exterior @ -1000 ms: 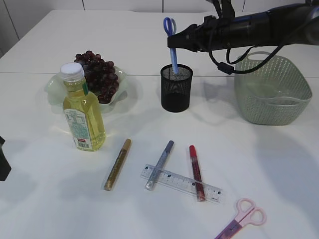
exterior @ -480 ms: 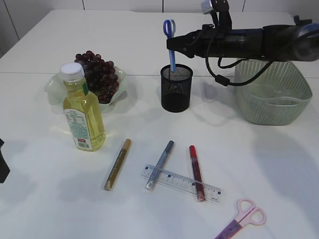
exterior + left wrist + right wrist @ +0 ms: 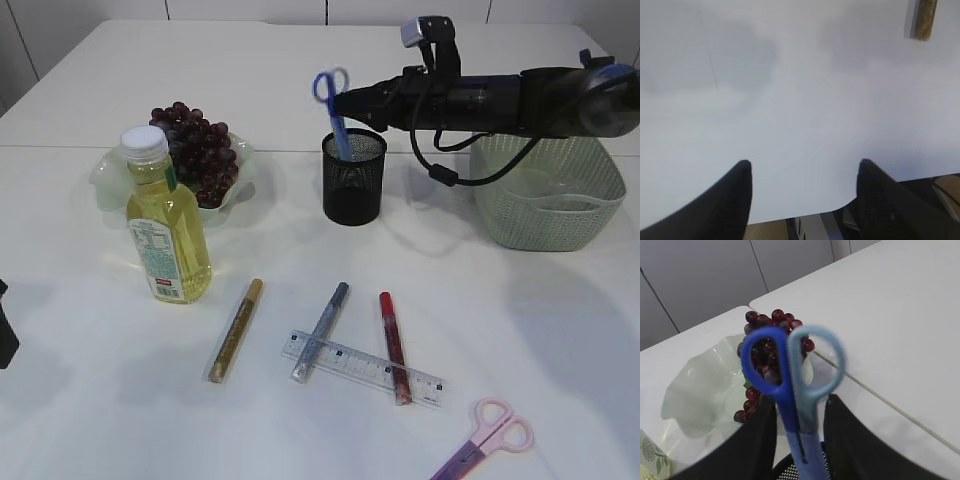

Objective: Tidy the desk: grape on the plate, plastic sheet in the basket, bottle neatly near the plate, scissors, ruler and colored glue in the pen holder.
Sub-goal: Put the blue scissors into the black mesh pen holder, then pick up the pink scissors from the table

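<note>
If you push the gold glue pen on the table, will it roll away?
Probably a little. The gold glue pen looks like a round tube lying flat on the smooth white table, so a sideways push would likely roll it. Nothing touches it or blocks it. It seems thin and light, so a small nudge should move it.

Blue scissors [image 3: 790,385] upright between end effector [image 3: 800,440] fingers, grapes [image 3: 767,357] on plate [image 3: 695,400] behind.

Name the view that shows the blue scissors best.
The right wrist view: the blue scissors fill the frame, handles up, between the right gripper fingers. The exterior view shows them small, tilted in the pen holder. The left wrist view shows none of them.
</note>
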Robot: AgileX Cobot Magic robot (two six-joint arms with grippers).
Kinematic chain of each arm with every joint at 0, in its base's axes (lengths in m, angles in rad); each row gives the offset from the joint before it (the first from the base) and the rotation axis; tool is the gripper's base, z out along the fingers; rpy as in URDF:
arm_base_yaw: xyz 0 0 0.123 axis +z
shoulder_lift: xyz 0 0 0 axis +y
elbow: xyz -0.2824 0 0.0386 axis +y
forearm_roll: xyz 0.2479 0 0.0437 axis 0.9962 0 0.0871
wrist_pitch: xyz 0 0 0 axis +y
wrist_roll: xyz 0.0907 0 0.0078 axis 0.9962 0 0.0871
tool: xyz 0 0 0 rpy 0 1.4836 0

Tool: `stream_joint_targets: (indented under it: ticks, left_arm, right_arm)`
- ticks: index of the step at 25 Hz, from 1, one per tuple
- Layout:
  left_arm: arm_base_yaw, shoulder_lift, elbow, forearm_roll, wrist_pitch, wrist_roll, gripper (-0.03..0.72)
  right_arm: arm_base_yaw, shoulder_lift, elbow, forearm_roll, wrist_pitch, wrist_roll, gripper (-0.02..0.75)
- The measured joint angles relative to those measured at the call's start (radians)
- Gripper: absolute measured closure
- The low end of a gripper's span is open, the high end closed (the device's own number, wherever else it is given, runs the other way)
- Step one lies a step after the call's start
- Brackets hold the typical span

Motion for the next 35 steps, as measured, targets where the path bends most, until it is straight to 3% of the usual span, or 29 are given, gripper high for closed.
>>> stream_joint_targets:
  ticks: [7, 10, 13, 17, 22, 25, 30, 35]
  left_arm:
    - [0.0, 0.0, 0.0, 0.0, 0.0, 0.0, 0.211]
    - [0.0, 0.0, 0.0, 0.0, 0.0, 0.0, 0.214]
    - [0.0, 0.0, 0.0, 0.0, 0.0, 0.0, 0.219]
    - [0.0, 0.0, 0.0, 0.0, 0.0, 0.0, 0.221]
    - [0.0, 0.0, 0.0, 0.0, -0.021, 0.0, 0.222]
    - [0.0, 0.0, 0.0, 0.0, -0.045, 0.0, 0.222]
    - [0.0, 0.0, 0.0, 0.0, -0.101, 0.0, 0.223]
    - [0.0, 0.0, 0.0, 0.0, -0.13, 0.001, 0.223]
  right_arm:
    - [-0.002, -0.005, 0.0, 0.015, 0.024, 0.032, 0.442]
    - [-0.005, -0.039, 0.0, -0.047, 0.014, 0.109, 0.44]
    - [-0.005, -0.104, 0.0, -0.228, -0.033, 0.297, 0.437]
    - [-0.009, -0.24, 0.0, -0.632, -0.029, 0.748, 0.437]
    - [-0.009, -0.392, 0.0, -1.115, 0.163, 1.327, 0.437]
    - [-0.009, -0.454, 0.0, -1.307, 0.293, 1.542, 0.437]
    - [-0.009, -0.523, 0.013, -1.469, 0.349, 1.698, 0.437]
    - [-0.009, -0.625, 0.149, -1.494, 0.351, 1.752, 0.437]
